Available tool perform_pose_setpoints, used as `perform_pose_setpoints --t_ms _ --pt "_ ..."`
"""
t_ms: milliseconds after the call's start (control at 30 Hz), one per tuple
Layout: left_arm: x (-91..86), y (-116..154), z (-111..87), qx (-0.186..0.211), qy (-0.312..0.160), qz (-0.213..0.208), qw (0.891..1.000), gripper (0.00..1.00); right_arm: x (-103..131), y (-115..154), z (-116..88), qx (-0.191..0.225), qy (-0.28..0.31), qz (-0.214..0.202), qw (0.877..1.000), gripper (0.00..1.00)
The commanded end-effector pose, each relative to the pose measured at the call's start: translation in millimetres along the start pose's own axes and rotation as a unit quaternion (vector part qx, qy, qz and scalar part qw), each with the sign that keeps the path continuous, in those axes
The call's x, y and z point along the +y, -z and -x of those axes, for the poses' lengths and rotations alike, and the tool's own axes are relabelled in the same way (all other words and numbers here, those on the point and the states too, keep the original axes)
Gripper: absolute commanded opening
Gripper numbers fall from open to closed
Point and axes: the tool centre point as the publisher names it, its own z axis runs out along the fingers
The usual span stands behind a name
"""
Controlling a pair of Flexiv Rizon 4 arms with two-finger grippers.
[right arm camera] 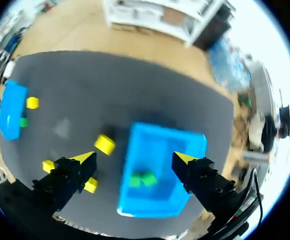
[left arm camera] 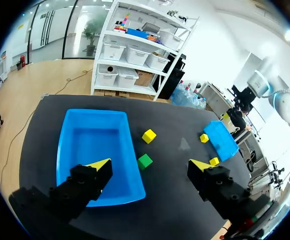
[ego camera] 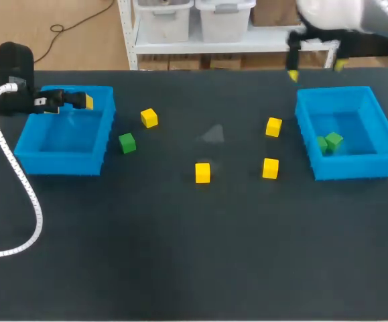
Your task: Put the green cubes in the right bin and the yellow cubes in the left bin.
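Black table. Two blue bins are placed on it: the left bin at 10 o'clock from the centre, the right bin at 2 o'clock. A green cube lies just beside the left bin, at its 3 o'clock. Four yellow cubes lie between the bins: yellow cube A at 11 o'clock, yellow cube B at 12, yellow cube C and yellow cube D near 2.

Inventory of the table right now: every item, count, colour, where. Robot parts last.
yellow cubes: 4, yellow, loose on the table between the two bins
green cube: 1, green, on the table just off the left bin's right wall
green cubes: 2, green, side by side inside the right bin
left bin: 1, blue, nothing in it
right bin: 1, blue
table: 1, black
left gripper: open, over the left bin's far rim
right gripper: open, high over the right bin's far side
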Motion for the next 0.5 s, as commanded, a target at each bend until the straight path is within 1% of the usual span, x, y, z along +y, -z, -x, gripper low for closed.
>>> perform_pose_setpoints --t_ms 33,133,233,367,500 --pt "1.4 0 -1.2 -0.003 -0.001 -0.003 1.000 1.00 66 -5 32 -0.013 0.066 0.002 0.998 1.00" --pt "1.4 0 -1.2 -0.003 -0.001 -0.003 1.000 1.00 109 -9 53 -0.022 0.114 0.013 0.993 1.00" --pt "1.4 0 -1.2 -0.003 -0.001 -0.003 1.000 1.00 146 -16 68 -0.023 0.146 0.027 0.989 1.00" --pt "1.4 0 -1.2 -0.003 -0.001 -0.003 1.000 1.00 187 -21 76 -0.036 0.164 0.041 0.985 1.00" --pt "1.4 0 -1.2 -0.003 -0.001 -0.003 1.000 1.00 217 -24 78 -0.047 0.185 0.049 0.980 1.00"
